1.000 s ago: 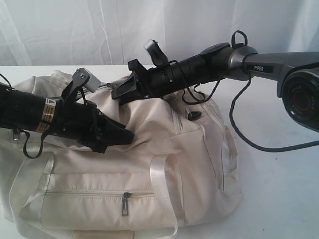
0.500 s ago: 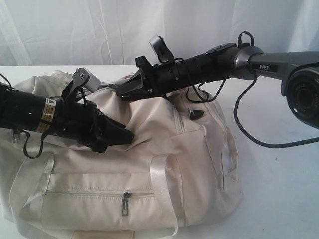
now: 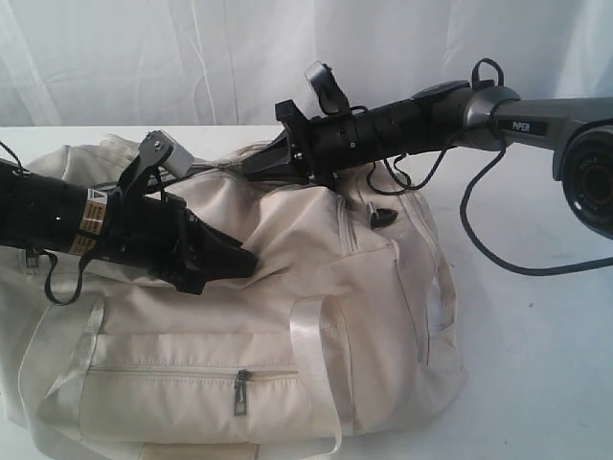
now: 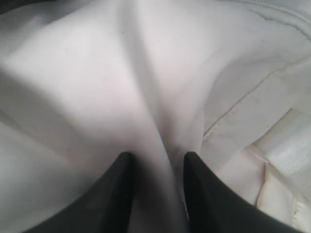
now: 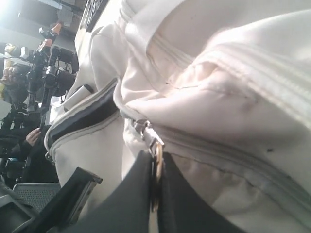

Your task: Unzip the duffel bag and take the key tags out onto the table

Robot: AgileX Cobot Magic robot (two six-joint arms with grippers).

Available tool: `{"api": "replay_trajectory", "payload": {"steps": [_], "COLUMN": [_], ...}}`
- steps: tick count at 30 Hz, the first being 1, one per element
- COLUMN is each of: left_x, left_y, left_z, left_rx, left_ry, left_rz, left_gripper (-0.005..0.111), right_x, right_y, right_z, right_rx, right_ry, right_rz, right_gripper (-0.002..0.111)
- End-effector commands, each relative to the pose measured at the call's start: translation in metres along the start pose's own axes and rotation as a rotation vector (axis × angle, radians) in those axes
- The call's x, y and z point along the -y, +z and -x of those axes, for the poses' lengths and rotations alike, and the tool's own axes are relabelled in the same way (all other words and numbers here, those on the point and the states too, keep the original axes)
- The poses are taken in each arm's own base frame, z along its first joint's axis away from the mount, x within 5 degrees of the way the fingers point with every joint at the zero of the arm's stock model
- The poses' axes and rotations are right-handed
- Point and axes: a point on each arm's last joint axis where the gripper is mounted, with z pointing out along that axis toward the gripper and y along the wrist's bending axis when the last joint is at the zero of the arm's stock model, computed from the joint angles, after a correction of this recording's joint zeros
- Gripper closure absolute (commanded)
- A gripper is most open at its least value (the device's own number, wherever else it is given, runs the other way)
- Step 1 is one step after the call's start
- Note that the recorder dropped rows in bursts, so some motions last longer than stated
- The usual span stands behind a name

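Right gripper [image 5: 155,162] has clamped down in the last second, and its arm has slid along the top of the duffel bag [image 3: 287,383] towards the bag's right end! Nearest the table's front edge, the front pocket zip [image 3: 240,391] sits closed and untouched, with a webbing handle [image 3: 316,335] draped over the bag's face. Just behind that, the left gripper [image 3: 239,261] has its fingers partway apart with a ridge of cream fabric pinched between them. That looks like an anchor, keeping the soft bag from dragging while the zip is pulled. Further back, along the bag's top, the right jaws are pressed together on the metal ring pull [image 5: 156,167]. A dark slit of lining [image 5: 82,119] already shows on the zip line beyond it, so the opening seems barely started. No sign of the key tags, presumably inside. The bag fills the near left of the table [image 3: 536,364], bare white surface runs to the far edge, and the curtain [image 3: 192,57] hangs behind.
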Motion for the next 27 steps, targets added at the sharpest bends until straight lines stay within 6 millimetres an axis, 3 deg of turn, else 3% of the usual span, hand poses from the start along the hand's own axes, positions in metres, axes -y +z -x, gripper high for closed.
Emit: {"api": "replay_trajectory", "payload": {"steps": [1,12,16,22,27], "left_x": [0.003,0.003,0.003,0.001,-0.016], "left_y": [0.001,0.0,-0.012,-0.053,-0.073], "left_z": [-0.003,0.0,0.02,0.061,0.079], "left_rx": [-0.014,-0.01,0.046,0.174,0.18], "left_ry": [0.002,0.01,0.064,0.184,0.317], "left_rz": [-0.013,0.003,0.021,0.106,0.372], "left_gripper": [0.067,0.067,0.067,0.065,0.056], "right_x": [0.005,0.016,0.019,0.02,0.02], "right_y": [-0.031,-0.077,-0.08,-0.08,-0.08], "right_z": [0.011,0.02,0.017,0.015,0.015], "right_rx": [0.064,0.12,0.08,0.061,0.061], "right_ry": [-0.009,-0.005,-0.015,-0.023,-0.023], "right_rz": [-0.024,-0.06,-0.074,-0.094,-0.094], "right_gripper": [0.108,0.108,0.108,0.108,0.108]}}
